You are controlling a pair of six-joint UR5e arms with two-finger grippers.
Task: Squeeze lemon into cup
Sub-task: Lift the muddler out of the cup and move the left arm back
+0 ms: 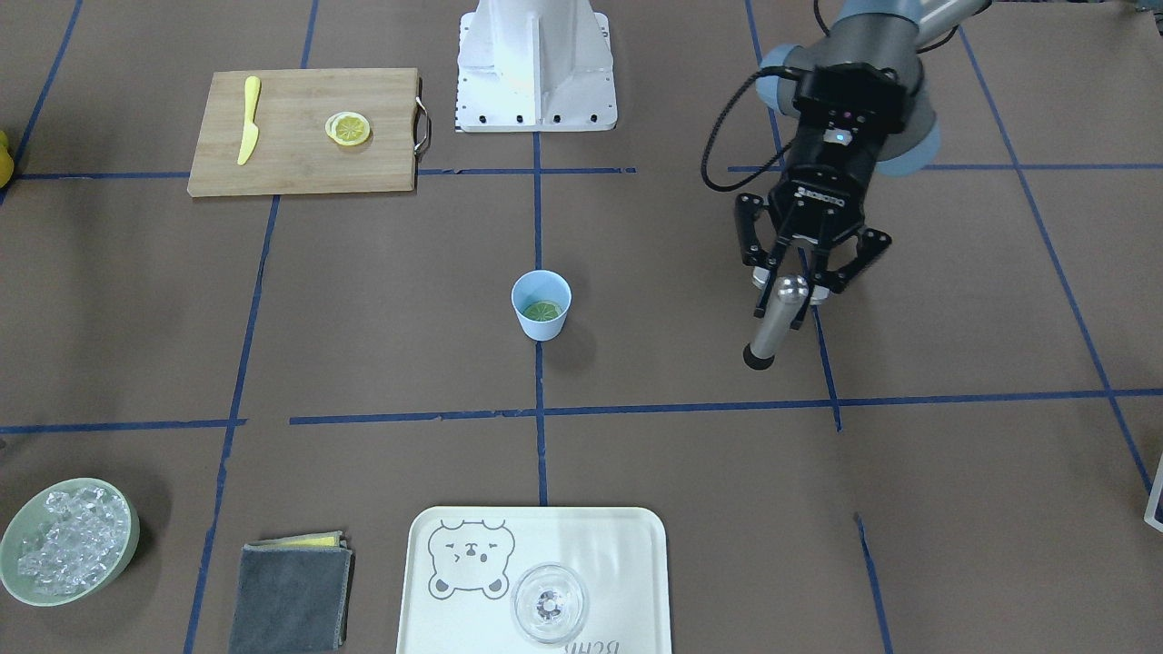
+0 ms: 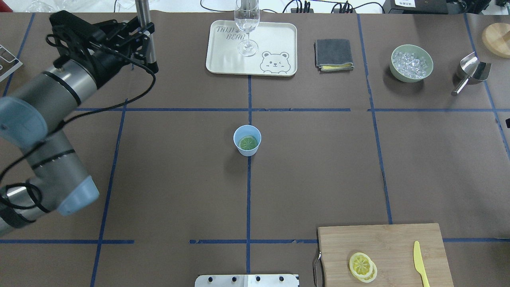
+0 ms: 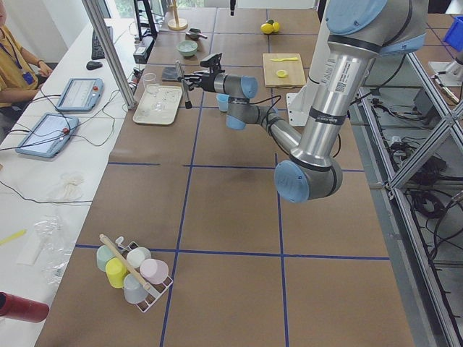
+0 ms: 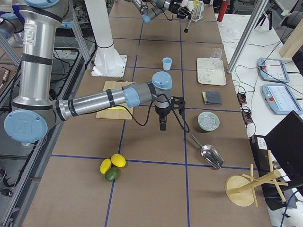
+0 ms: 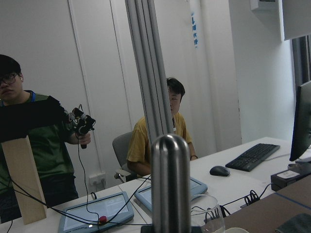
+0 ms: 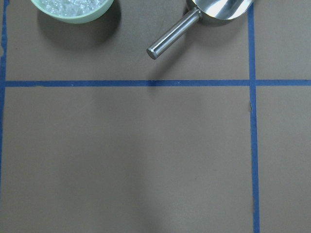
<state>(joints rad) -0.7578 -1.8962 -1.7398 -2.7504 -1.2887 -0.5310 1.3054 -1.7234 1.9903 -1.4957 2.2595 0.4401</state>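
Exterior front-facing: my left fingers (image 1: 859, 259) pinch a pestle (image 1: 772, 325) at three o'clock from the cup (image 1: 542, 329), likely to crush its lemon (image 1: 541, 312); right fingers (image 4: 162, 124), can't tell.

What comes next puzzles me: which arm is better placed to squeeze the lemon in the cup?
Probably left. The left tool grips a metal rod fit for pressing the lemon that lies in the cup. The right tool hangs by the ice bowl, no rod seen in it.
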